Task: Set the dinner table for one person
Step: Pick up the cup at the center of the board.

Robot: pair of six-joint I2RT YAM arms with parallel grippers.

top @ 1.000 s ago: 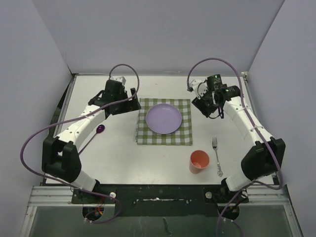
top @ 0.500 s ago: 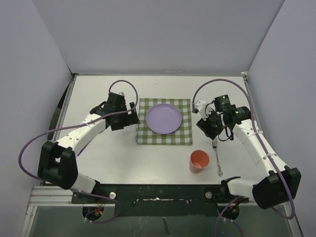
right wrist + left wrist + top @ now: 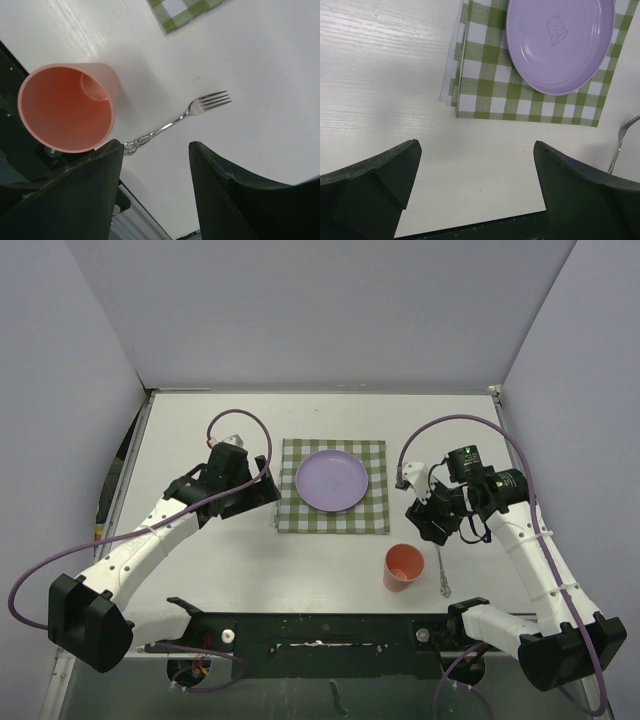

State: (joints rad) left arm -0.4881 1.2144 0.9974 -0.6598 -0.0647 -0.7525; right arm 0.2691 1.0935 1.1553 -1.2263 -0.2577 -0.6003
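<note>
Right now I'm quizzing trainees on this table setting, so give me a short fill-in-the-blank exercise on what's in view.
1. On the checked cloth rests a purple ____.
2. The fork lies on the dinner table beside an upright orange ____.
3. The left gripper is ____, holding nothing.
Missing words: plate; cup; open.

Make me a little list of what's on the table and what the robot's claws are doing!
table: big, white
cloth: green-and-white checked, in the middle
plate: purple, on the cloth
cup: orange, upright, on bare table near the cloth's right corner
fork: silver, lying just right of the cup
left claw: open, empty, by the cloth's left edge
right claw: open, empty, over the fork
</note>
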